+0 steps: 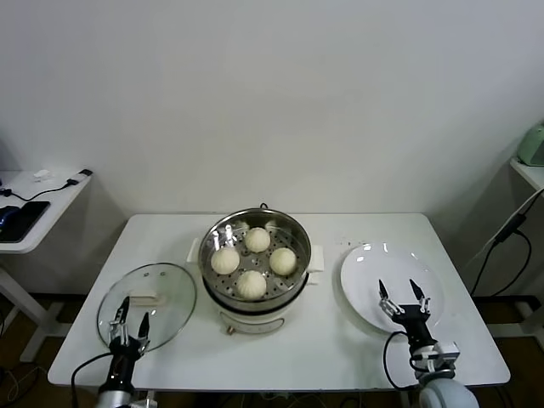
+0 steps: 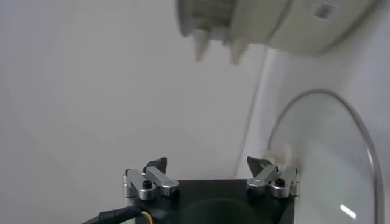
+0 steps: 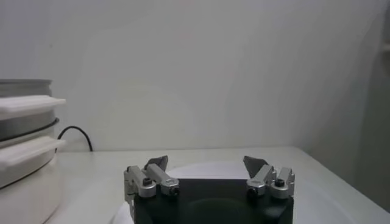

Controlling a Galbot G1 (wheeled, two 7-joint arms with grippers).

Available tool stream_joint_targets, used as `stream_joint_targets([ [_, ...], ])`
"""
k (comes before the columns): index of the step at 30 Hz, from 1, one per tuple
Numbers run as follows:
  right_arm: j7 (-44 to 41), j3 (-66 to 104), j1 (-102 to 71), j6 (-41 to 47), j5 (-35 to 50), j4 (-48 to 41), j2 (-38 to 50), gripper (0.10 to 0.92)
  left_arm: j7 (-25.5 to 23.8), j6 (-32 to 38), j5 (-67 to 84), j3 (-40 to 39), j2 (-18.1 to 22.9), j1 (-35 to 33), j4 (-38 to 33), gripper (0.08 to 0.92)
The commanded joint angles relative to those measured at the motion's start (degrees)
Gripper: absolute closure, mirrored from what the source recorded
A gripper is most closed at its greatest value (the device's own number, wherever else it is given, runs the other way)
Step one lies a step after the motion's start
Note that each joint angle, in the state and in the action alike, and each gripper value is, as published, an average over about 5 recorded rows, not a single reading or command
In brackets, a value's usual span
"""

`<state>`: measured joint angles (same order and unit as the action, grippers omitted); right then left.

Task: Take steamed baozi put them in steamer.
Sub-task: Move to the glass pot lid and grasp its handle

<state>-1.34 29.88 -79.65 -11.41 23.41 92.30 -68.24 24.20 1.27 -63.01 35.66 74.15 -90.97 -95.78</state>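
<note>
Sitting in the steamer mid-table, four steamed baozi on the perforated tray, left gripper spread empty over glass lid, right gripper spread empty over white plate.

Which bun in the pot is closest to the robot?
The front bun, at the near edge of the steamer tray. The other three buns sit farther back: one left, one right, one at the back.

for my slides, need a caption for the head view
Four baozi in the steamer, plate bare, both grippers open.
</note>
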Motion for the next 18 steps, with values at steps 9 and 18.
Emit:
stream_joint_targets([
  [9, -0.27, 1.57, -1.48, -0.46, -2.04, -0.10, -1.86, 0.203, -3.38, -5.54, -9.79, -1.12, -2.39, 12.33, 10.91, 0.177],
  [18, -0.73, 1.66, -1.55, -0.79, -2.05, -0.61, -1.89, 0.203, -3.65, -5.23, -10.04, -2.01, -2.90, 17.01, 16.15, 0.177],
])
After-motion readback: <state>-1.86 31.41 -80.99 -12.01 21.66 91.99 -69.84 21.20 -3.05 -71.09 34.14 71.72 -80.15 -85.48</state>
